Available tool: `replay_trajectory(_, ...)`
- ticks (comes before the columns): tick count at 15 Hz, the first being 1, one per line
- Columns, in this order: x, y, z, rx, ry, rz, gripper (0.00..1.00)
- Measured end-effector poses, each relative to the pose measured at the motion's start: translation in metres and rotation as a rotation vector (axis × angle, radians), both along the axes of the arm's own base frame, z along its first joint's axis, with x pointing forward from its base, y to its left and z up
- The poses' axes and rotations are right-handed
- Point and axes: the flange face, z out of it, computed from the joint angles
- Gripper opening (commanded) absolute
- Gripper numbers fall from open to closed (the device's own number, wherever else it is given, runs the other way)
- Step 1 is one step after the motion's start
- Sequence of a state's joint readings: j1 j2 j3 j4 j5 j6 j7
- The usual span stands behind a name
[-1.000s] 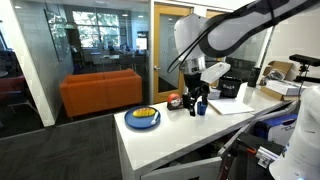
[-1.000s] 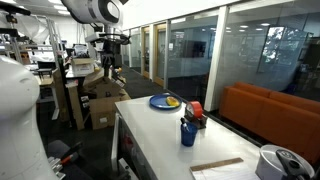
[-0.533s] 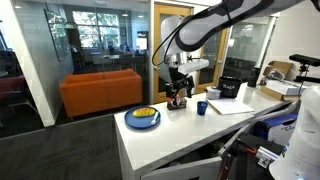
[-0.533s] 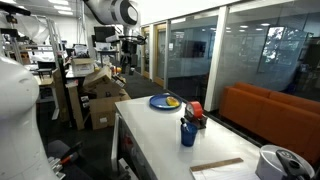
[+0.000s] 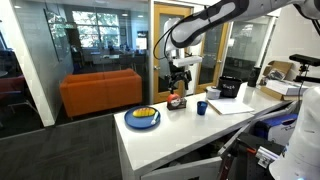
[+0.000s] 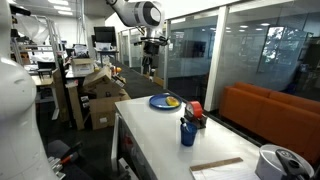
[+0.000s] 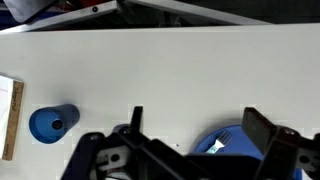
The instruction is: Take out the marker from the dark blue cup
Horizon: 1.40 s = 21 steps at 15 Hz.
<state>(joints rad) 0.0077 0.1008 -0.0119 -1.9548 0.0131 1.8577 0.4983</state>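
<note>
The wrist view cut off the tool (image 7: 193, 120) at the bottom edge. Only its two dark fingers (image 7: 136, 122) showed, set wide apart with tabletop and the blue plate's edge between them and nothing held. The same view hid most of the blue plate (image 7: 226, 141) behind the tool body. A light wooden strip (image 7: 10, 118) was cropped by the left edge.

In one exterior view the tool (image 5: 179, 86) (image 6: 150, 68) was too small and dark for its fingers to be told apart. It hung in the air, well apart from the cup.

The dark blue cup (image 7: 52, 123) stood upright on the tabletop, to the left of the tool in the wrist view. It was a small round cup seen from above. The marker (image 7: 57, 125) appeared only as a small dark spot inside the cup mouth. In an exterior view a thin dark tip (image 6: 184, 120) rose just above the cup rim (image 6: 188, 133). A reddish roll of tape on a dispenser (image 6: 196, 110) sat near the cup.
</note>
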Motion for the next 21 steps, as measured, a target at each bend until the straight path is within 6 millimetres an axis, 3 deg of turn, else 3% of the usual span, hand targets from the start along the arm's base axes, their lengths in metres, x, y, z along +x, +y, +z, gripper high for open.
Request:
replay_trajectory(12, -0.005, -0.102, -0.025, 0.008, 0.042, -0.171, 1.00)
replay_trajectory(16, -0.011, -0.128, -0.033, 0.022, 0.055, -0.222, 1.00)
replay_trajectory(21, -0.019, -0.150, -0.059, 0.046, 0.099, -0.298, 1.00)
